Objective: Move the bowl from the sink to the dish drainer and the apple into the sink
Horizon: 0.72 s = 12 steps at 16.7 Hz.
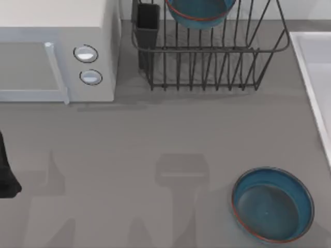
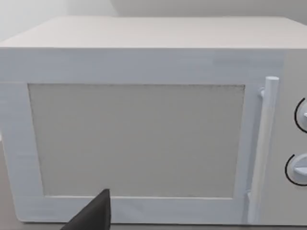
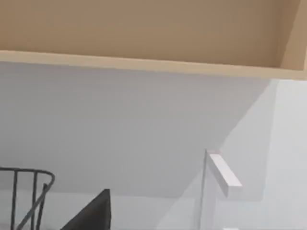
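Top view: grey table (image 1: 155, 134). Dish drainer (image 1: 217, 57) stands at the far edge, right of centre, its dark cutlery holder (image 1: 147, 23) on the left corner. Bowl (image 1: 199, 13), teal-blue with red-brown rim, sits inside the drainer among the upright bars, partly cut off by the frame edge. Sink (image 1: 313, 67) at the right edge, seen only in part, pale rim and white basin. Wider, shallower blue dish (image 1: 272, 204) rests on the table near right, well apart from the drainer. White microwave (image 1: 57, 51) at far left, two round knobs facing the drainer side. Dark piece of the left arm (image 1: 6, 173) at the left edge.

Left wrist view: microwave front (image 2: 136, 139) close ahead, with one dark finger (image 2: 93, 213) of the left end effector before it; how far open, cannot tell.

Right wrist view: one dark finger (image 3: 93, 213) of the right end effector, a drainer corner (image 3: 29, 194), white wall, wooden cabinet (image 3: 144, 28) above. Opening cannot be told; nothing seen in its grasp.
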Each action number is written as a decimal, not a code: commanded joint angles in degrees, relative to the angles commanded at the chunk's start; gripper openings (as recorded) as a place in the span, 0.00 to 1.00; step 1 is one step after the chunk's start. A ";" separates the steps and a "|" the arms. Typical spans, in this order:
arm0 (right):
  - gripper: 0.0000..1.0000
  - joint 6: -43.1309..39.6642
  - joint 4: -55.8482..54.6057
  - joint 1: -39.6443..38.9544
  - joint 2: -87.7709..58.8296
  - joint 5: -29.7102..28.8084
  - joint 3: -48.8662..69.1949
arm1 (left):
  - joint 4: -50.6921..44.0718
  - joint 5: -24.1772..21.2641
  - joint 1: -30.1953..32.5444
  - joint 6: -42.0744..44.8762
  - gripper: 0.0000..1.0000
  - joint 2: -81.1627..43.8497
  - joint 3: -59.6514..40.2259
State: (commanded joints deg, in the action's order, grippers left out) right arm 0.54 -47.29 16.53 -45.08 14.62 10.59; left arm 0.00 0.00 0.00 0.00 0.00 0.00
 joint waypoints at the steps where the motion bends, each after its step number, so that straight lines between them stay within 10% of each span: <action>1: 1.00 0.21 5.19 -0.79 6.85 -1.83 -0.39 | 0.00 0.00 0.00 0.00 1.00 0.00 0.00; 12: 1.00 -0.37 46.87 -16.27 44.79 -14.34 -10.21 | 0.00 0.00 0.00 0.00 1.00 0.00 0.00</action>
State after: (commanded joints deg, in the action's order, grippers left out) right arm 0.17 -0.43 0.25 -0.30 0.28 0.39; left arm 0.00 0.00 0.00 0.00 0.00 0.00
